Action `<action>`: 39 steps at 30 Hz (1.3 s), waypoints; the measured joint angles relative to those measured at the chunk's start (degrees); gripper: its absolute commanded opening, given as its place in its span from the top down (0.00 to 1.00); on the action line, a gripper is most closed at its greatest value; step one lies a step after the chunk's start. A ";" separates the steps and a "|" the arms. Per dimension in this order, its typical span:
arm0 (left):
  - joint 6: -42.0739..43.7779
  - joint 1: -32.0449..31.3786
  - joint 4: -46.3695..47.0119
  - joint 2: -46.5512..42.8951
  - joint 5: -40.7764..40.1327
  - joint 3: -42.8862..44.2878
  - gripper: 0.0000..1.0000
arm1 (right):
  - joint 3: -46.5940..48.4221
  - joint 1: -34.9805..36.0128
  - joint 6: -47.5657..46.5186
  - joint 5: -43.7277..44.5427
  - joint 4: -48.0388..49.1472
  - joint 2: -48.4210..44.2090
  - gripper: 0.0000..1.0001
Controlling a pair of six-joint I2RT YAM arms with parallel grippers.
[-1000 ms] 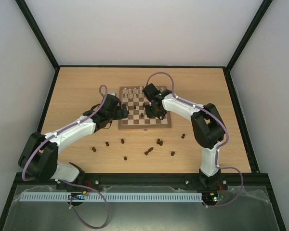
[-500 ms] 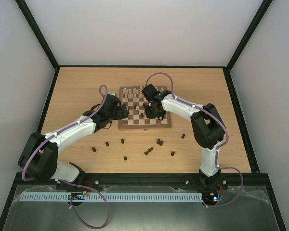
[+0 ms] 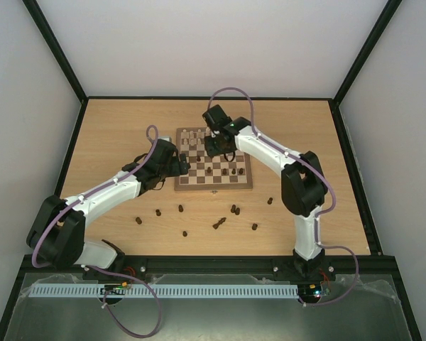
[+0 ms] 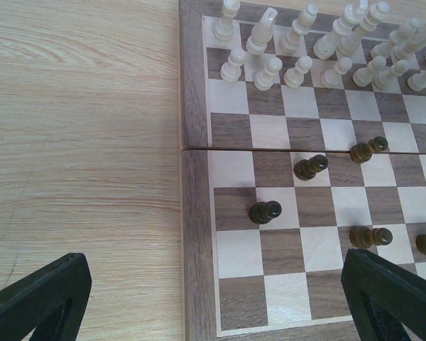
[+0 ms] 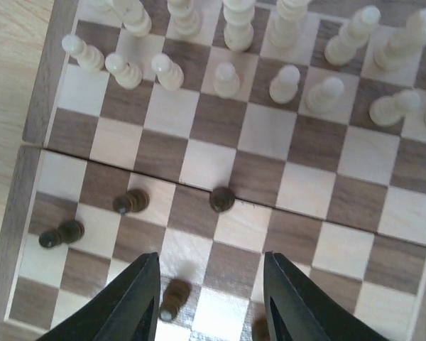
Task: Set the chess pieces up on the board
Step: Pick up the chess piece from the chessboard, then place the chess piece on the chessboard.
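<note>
The board (image 3: 213, 187) lies mid-table. Cream chess pieces (image 3: 193, 137) fill its two far rows, also shown in the left wrist view as cream pieces (image 4: 298, 42) and in the right wrist view as cream pieces (image 5: 227, 74). Several dark pawns stand on the near half, such as a dark pawn (image 4: 265, 212) and a dark pawn (image 5: 222, 199). My right gripper (image 3: 216, 145) hangs over the board's far half; the right gripper (image 5: 211, 291) is open with nothing between its fingers. My left gripper (image 3: 182, 165) sits at the board's left edge, and the left gripper (image 4: 213, 302) is wide open and empty.
Several loose dark pieces lie on the tabletop in front of the board, among them a piece (image 3: 137, 221), a tipped piece (image 3: 219, 223) and a piece (image 3: 270, 201). The left arm (image 3: 113, 190) stretches across the table's left half. Black frame rails border the table.
My right gripper has opened and pulled back from the board's near half toward its far rows, uncovering the dark pawns that stand there. The left arm has not moved.
</note>
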 measured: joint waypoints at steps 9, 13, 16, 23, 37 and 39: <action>0.00 0.02 0.00 0.00 -0.02 0.00 0.00 | 7.02 0.00 -0.22 0.63 -1.68 10.38 0.60; 0.00 0.02 0.00 0.00 -0.09 0.00 0.01 | 8.63 0.00 -0.26 1.03 -2.97 12.50 0.69; 0.00 0.02 0.00 0.00 -0.22 0.00 0.00 | 9.92 0.00 -0.35 1.18 -3.23 13.35 0.79; 0.02 0.02 0.00 0.00 -0.26 0.00 0.00 | 10.47 0.00 -0.44 1.27 -3.37 13.62 0.91; 0.00 0.00 0.02 0.00 -0.22 0.00 0.01 | -6.67 0.09 -0.20 0.61 -1.38 2.32 0.91; 0.00 0.00 0.00 0.00 -0.22 0.00 0.01 | -8.48 0.24 -0.15 0.59 -1.03 1.11 0.91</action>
